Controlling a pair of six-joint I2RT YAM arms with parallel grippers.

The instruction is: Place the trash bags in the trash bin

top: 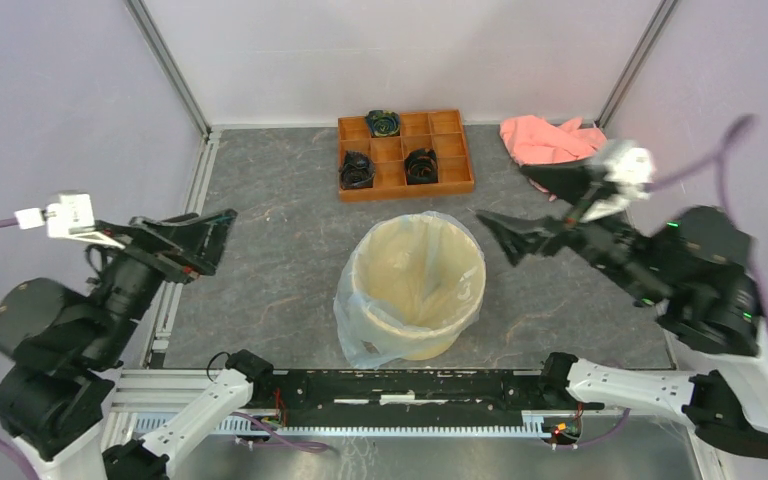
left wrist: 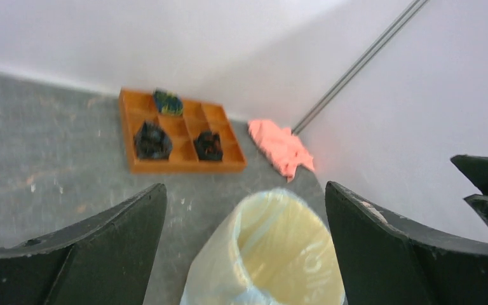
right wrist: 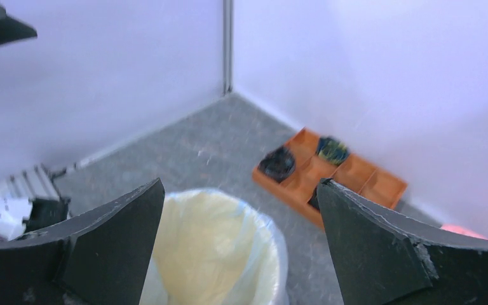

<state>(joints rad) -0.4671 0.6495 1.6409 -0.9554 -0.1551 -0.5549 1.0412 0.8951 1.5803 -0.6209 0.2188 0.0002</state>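
Observation:
The pale yellow trash bin [top: 438,344] stands upright at the middle of the table. The translucent blue-grey trash bag [top: 362,318] lines it, with its mouth folded out over the rim and hanging down the left side. My left gripper [top: 218,240] is open and empty, raised well left of the bin. My right gripper [top: 505,195] is open and empty, raised just right of the rim. In the left wrist view the bag [left wrist: 213,270] and bin [left wrist: 292,254] lie below the open gripper [left wrist: 244,185]. The right wrist view shows the bag [right wrist: 276,244] below the open gripper [right wrist: 240,182].
An orange-brown compartmented tray [top: 406,191] with dark rolled items stands behind the bin. A salmon-pink cloth [top: 545,140] lies at the back right corner. Enclosure walls and metal posts surround the grey table.

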